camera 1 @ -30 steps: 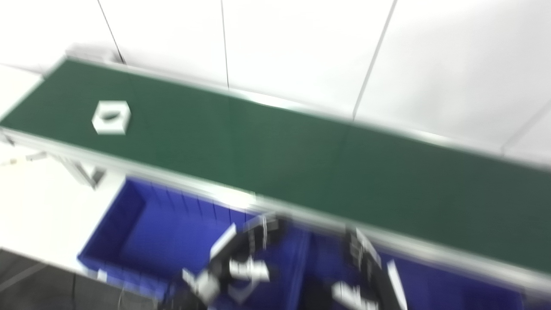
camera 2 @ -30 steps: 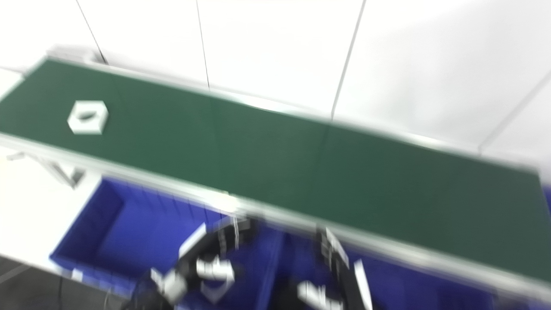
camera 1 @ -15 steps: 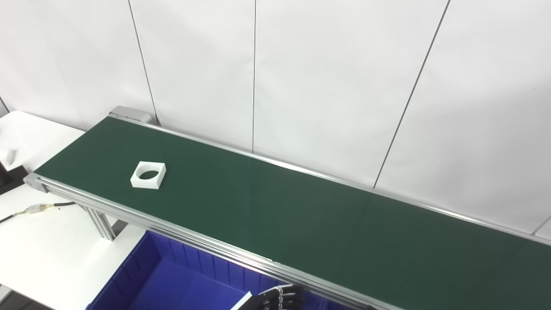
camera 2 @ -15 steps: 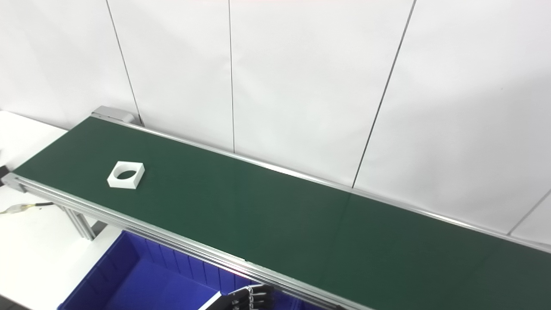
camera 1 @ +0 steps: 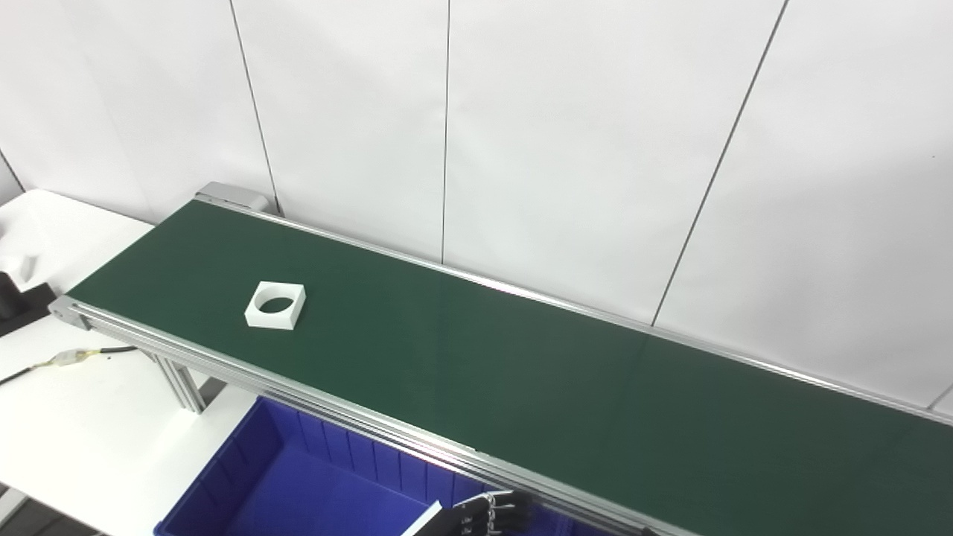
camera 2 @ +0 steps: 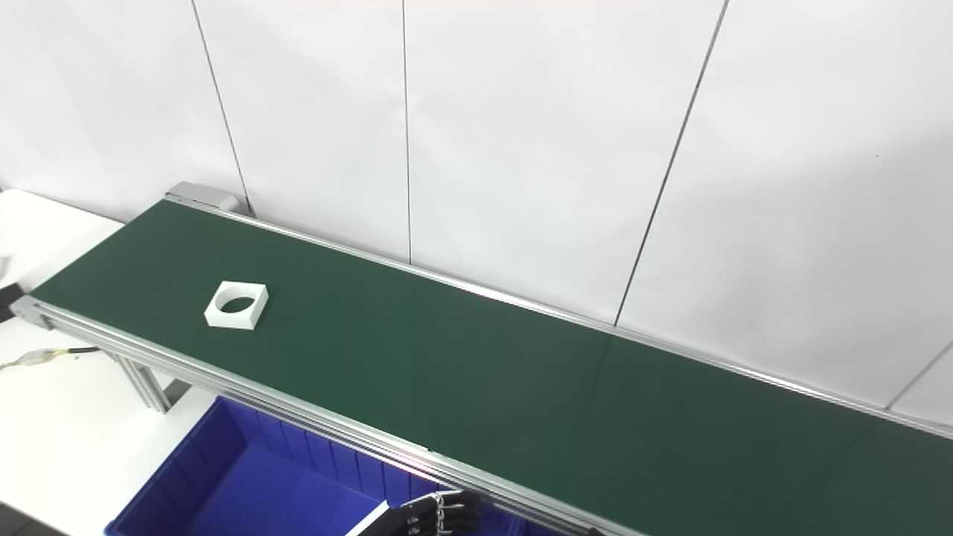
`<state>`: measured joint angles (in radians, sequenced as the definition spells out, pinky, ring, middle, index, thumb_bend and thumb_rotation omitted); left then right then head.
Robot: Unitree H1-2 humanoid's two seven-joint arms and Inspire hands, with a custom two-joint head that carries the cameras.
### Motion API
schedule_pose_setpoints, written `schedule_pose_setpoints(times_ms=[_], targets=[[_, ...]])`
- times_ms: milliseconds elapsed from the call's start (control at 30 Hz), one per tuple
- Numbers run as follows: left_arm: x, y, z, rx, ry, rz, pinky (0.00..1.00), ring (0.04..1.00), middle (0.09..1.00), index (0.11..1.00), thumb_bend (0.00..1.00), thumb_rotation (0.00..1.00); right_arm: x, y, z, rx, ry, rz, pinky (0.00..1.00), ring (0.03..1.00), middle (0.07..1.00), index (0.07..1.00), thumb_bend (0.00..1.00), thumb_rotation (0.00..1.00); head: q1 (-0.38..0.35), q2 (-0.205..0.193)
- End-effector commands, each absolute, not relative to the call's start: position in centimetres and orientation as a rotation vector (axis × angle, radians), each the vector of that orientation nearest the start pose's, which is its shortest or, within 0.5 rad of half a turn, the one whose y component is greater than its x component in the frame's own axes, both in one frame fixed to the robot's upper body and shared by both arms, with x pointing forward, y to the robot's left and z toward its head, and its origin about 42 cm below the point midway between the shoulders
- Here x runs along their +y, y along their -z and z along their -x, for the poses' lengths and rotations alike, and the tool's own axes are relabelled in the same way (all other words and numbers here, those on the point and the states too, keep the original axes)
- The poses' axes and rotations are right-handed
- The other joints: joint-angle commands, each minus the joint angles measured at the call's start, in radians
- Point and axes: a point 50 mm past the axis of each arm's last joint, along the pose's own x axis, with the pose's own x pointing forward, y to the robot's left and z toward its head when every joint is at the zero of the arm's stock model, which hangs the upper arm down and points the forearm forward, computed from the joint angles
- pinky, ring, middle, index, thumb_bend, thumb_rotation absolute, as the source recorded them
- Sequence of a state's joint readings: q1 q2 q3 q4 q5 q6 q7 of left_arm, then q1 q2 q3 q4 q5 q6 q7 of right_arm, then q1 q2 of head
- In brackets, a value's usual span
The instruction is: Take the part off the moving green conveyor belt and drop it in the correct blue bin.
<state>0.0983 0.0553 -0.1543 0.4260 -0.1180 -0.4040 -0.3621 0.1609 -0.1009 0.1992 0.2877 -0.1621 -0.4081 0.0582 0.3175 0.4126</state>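
1. Left eye view. White square part (camera 1: pixel 275 305) with a round through-hole, lying flat on the green belt (camera 1: pixel 521 372), toward its left end and nearer the front rail. Nothing touching it.
2. Blue bin (camera 1: pixel 298 484) below the front rail, open, visible floor bare. A sliver of a second bin to its right; the correct bin not determinable from here.
3. Left hand (camera 1: pixel 488 515) just showing at the bottom edge, under the rail and over the bin's right side. Only fingers and part of the back of the hand visible, loosely curled, nothing seen in them; apart or together not determinable. Right hand out of frame.
4. Right eye view. Same layout: part (camera 2: pixel 237 305) flat on belt (camera 2: pixel 521 387), well apart from left hand (camera 2: pixel 439 515) at the bottom edge. Bin (camera 2: pixel 246 484) below. Hand again cropped; state unclear.
5. Handling judgement: probably rigid plastic, light, thin-walled around the hole. Smooth faces likely a bit slippery.
6. Likely best hold: pinch across two opposite flat outer sides, or thumb in the hole against an outer wall. Low profile leaves little height above the belt to catch.
7. Risk: belt in motion per task, so mistimed closing may nudge or spin the part.
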Motion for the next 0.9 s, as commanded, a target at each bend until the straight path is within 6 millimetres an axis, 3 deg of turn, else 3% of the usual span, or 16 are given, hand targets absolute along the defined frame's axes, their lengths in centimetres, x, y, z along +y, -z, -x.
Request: schedule_pose_setpoints(times_ms=[0, 167, 367, 700, 867], targets=[[18.1, 0.0, -21.9, 0.039, 0.455, 0.068, 0.77, 0.799, 0.805, 0.816, 1.0, 0.21, -19.6, -1.3, -20.6, -0.04, -0.293, 0.21, 0.75, 0.8, 0.849, 0.907, 0.58, 0.28, 0.003, 0.0], [18.7, -1.2, -22.2, 0.006, 0.447, 0.051, 0.76, 0.78, 0.791, 0.807, 1.0, 0.22, -19.6, -1.2, -20.7, -0.038, -0.292, 0.206, 0.75, 0.801, 0.849, 0.907, 0.58, 0.26, 0.014, -0.007], [19.8, -4.5, -22.7, -0.078, 0.414, 0.023, 0.7, 0.739, 0.763, 0.783, 1.0, 0.21, -19.5, -1.2, -20.6, -0.035, -0.292, 0.198, 0.77, 0.807, 0.856, 0.911, 0.57, 0.25, 0.018, -0.007], [22.4, -12.5, -24.7, -0.231, 0.37, -0.066, 0.71, 0.752, 0.758, 0.779, 1.0, 0.27, -19.3, -1.2, -20.8, -0.035, -0.29, 0.194, 0.76, 0.805, 0.857, 0.914, 0.57, 0.28, 0.025, -0.011], [22.7, -14.5, -25.3, -0.236, 0.364, -0.117, 0.73, 0.775, 0.784, 0.809, 1.0, 0.27, -19.2, -1.2, -20.9, -0.034, -0.292, 0.189, 0.76, 0.808, 0.86, 0.915, 0.57, 0.29, 0.024, -0.012]])
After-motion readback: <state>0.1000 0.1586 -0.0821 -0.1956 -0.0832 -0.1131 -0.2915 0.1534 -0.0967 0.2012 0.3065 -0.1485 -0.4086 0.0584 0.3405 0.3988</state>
